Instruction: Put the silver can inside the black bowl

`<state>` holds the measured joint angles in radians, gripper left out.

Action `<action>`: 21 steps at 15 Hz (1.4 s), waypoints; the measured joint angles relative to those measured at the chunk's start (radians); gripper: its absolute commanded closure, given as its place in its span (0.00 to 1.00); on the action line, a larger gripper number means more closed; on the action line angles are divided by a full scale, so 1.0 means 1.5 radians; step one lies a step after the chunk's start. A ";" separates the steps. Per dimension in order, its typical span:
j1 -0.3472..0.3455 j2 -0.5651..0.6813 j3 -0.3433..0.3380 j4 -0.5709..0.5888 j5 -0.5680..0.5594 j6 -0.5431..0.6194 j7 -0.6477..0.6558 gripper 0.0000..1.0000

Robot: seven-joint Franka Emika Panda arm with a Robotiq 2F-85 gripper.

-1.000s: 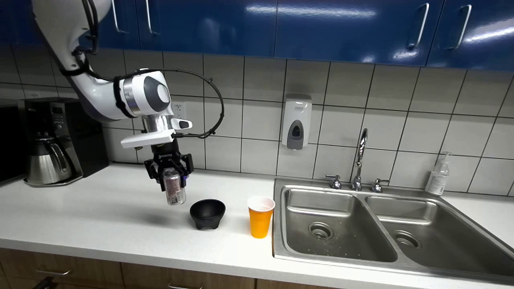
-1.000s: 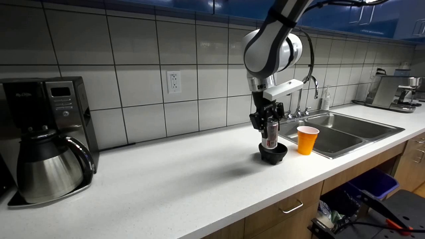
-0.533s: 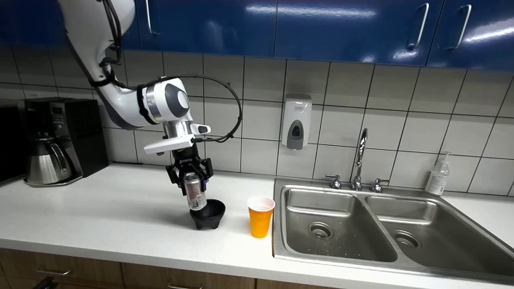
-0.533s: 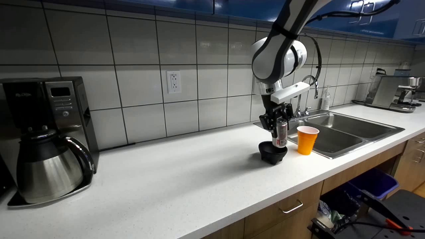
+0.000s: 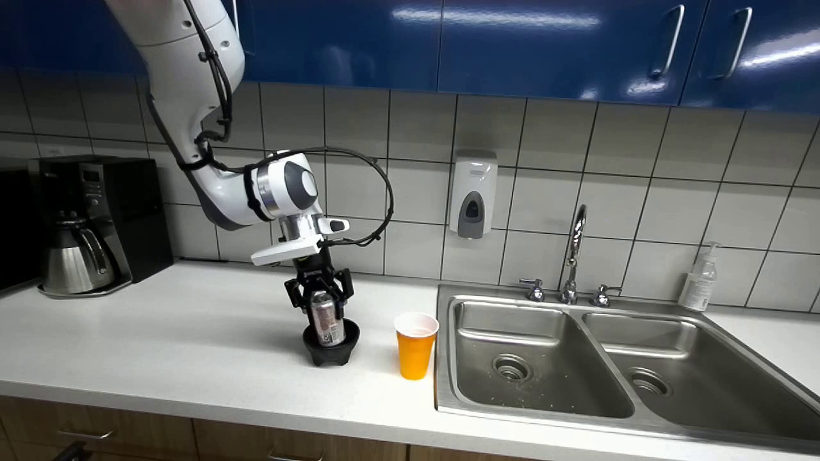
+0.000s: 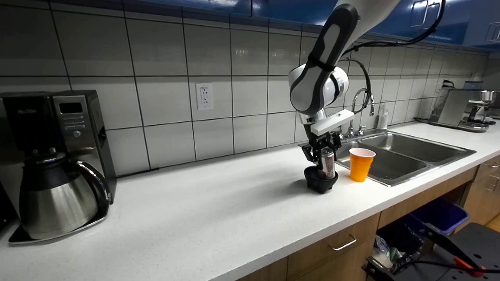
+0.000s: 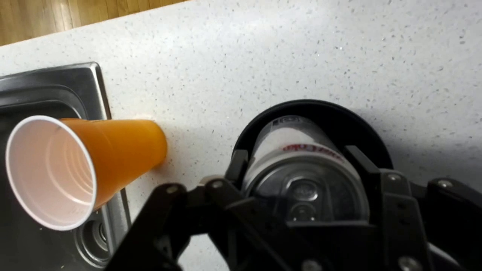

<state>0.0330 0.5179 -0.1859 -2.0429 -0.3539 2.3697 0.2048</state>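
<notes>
The silver can [image 5: 327, 328] stands tilted with its lower end inside the black bowl [image 5: 330, 356], its top leaning left in an exterior view. The can [image 6: 328, 166] and the bowl [image 6: 318, 183] show likewise in an exterior view. My gripper [image 5: 326, 312] is tilted with the can, its fingers on either side of it and shut on it. In the wrist view the can's lid [image 7: 307, 192] faces me between the finger pads [image 7: 238, 165], and the bowl's rim [image 7: 308, 103] shows beyond it. Whether the can's bottom touches the bowl's floor is hidden.
An orange cup [image 5: 415, 352] stands close to the right of the bowl, beside the steel sink [image 5: 512, 384]. A coffee maker with a steel carafe [image 6: 58, 199] stands at the far left. The counter's front edge [image 5: 256, 410] runs in front of the bowl.
My gripper has carried the can right, over the bowl, and then down so that its lower end is inside the bowl. The can and gripper have tilted more. The bowl and cup have not moved.
</notes>
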 measured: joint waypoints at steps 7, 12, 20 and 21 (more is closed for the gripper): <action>0.000 0.071 -0.002 0.069 0.014 0.000 0.013 0.59; -0.002 0.081 -0.002 0.079 0.054 0.000 0.013 0.59; -0.012 0.081 -0.002 0.081 0.070 0.000 0.013 0.59; -0.013 0.081 -0.002 0.081 0.071 0.000 0.013 0.59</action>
<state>0.0141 0.6392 -0.1884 -1.9215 -0.2479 2.3699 0.2240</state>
